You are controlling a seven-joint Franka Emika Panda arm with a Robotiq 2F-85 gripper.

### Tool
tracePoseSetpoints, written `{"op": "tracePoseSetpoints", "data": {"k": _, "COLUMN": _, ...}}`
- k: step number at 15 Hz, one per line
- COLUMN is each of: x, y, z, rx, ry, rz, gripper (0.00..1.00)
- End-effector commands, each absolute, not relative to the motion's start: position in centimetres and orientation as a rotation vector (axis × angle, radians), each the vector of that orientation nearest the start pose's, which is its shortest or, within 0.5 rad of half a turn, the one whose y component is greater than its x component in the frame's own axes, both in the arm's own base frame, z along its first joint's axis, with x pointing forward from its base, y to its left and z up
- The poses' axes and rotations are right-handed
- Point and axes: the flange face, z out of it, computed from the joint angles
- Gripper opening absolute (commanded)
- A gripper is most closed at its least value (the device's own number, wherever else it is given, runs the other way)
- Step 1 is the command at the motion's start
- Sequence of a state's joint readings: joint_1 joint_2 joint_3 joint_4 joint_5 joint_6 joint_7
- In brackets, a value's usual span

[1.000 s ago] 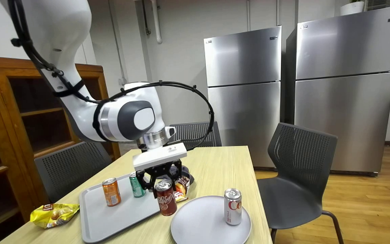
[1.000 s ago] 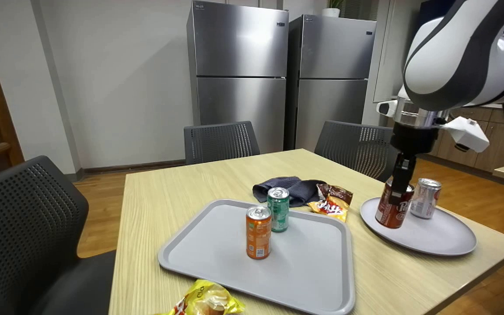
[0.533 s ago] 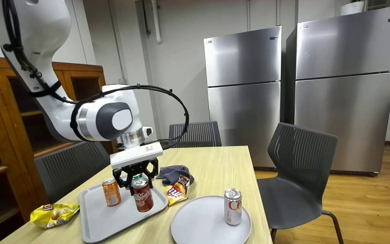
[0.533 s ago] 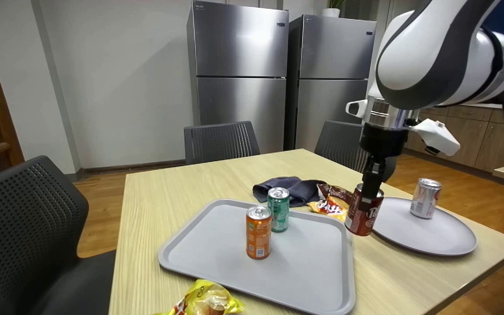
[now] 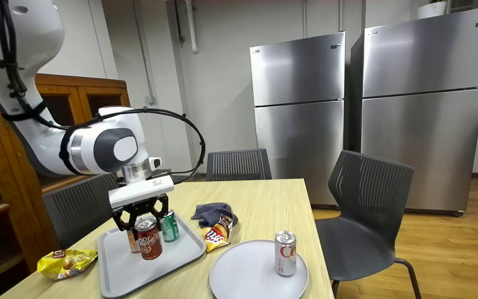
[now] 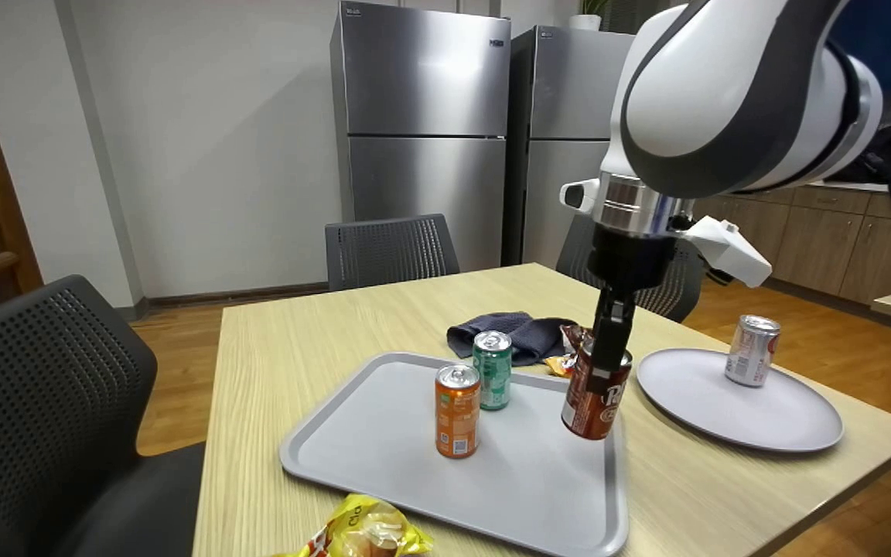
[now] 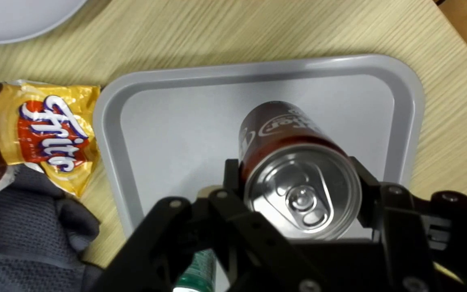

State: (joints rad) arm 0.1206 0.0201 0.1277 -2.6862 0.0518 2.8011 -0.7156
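Facing the refrigerators (image 6: 424,193), I see the tray (image 6: 368,425) open along its left and near parts, while an orange soda can (image 6: 457,414) and a green soda can (image 6: 494,373) block its middle and far side. Over the right part, the end effector (image 7: 297,182) clasps a Dr Pepper can (image 6: 589,416), taking up that air. Between tray and plate (image 6: 704,398) runs a strip of tabletop (image 6: 670,495), narrow at the far end, wider nearer. A silver soda can (image 6: 752,352) blocks the plate's far side. A Fritos packet (image 7: 53,134) and dark cloth (image 6: 534,340) crowd the tray's far right corner; past them the tabletop gives broad room.
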Motion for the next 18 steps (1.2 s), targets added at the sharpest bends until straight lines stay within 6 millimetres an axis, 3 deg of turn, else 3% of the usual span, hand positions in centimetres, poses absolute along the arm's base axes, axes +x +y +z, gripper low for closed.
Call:
{"op": "tracePoseSetpoints", "data": {"k": 1, "x": 40.8, "y": 12.4, "z": 24.0, "rx": -2.809, "ry": -1.391, "rz": -0.171, "gripper": 0.38}}
{"op": "tracePoseSetpoints", "data": {"k": 7, "x": 40.1, "y": 14.5, "z": 22.9, "rx": -2.811, "ry": -1.396, "rz": -0.194, "gripper": 0.38}}
{"op": "tracePoseSetpoints", "data": {"k": 18, "x": 39.2, "y": 15.5, "z": 20.7, "rx": -2.841, "ry": -1.408, "rz": -0.157, "gripper": 0.38}}
